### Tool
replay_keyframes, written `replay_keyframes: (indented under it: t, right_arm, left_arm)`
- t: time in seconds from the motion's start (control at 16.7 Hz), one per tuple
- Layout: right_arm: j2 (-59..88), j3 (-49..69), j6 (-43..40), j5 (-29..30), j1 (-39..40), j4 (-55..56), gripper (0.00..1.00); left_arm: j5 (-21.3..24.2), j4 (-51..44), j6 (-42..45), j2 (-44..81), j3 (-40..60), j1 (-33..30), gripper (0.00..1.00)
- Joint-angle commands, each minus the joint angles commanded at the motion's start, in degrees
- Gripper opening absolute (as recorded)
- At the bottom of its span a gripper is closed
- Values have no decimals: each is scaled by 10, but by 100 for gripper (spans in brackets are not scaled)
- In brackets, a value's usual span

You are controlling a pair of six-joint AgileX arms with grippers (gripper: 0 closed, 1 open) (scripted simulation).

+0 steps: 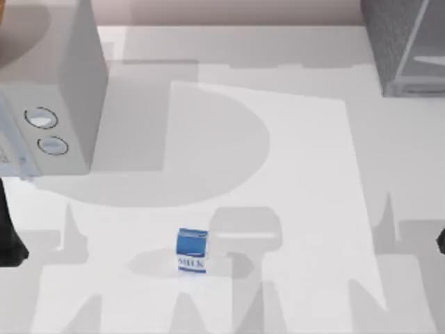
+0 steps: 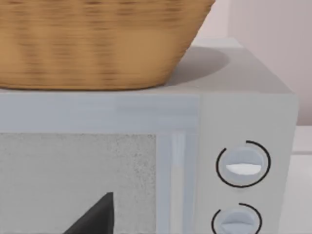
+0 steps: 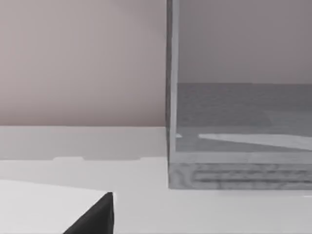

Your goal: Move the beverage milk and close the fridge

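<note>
1. One beverage milk (image 1: 192,250) is seen upright on the table (image 1: 306,209), near the front edge and slightly left of centre, with its "MILK" lettering facing the near side — nothing touches it.
2. At the far right corner the fridge (image 1: 403,45) is placed, well apart from the carton; its interior is seen open in the right wrist view (image 3: 234,122).
3. At the far left a light grey box with two dials (image 1: 55,90) is set, a woven basket (image 2: 97,44) resting on top.
4. Left arm (image 1: 10,236) and right arm (image 1: 441,241) are parked at the table's left and right edges; whether their grippers are released or clenched cannot be told.
</note>
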Motion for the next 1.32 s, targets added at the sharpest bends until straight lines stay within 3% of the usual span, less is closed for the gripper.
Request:
replay_keyframes:
  t: [0.24, 0.42, 0.6, 1.02, 1.32]
  right_arm:
    - [116, 3, 3, 146, 145, 110, 100]
    - [178, 5, 4, 220, 219, 168, 100]
    - [203, 6, 5, 249, 249, 193, 100]
    - [221, 21, 12, 258, 257, 195, 100]
    - [372, 132, 57, 331, 315, 214, 100]
  left_arm:
    - [0, 0, 0, 0, 0, 0, 100]
    - [0, 0, 0, 0, 0, 0, 100]
    - [0, 0, 0, 0, 0, 0, 100]
    - [0, 0, 0, 0, 0, 0, 100]
    - [0, 0, 0, 0, 0, 0, 100]
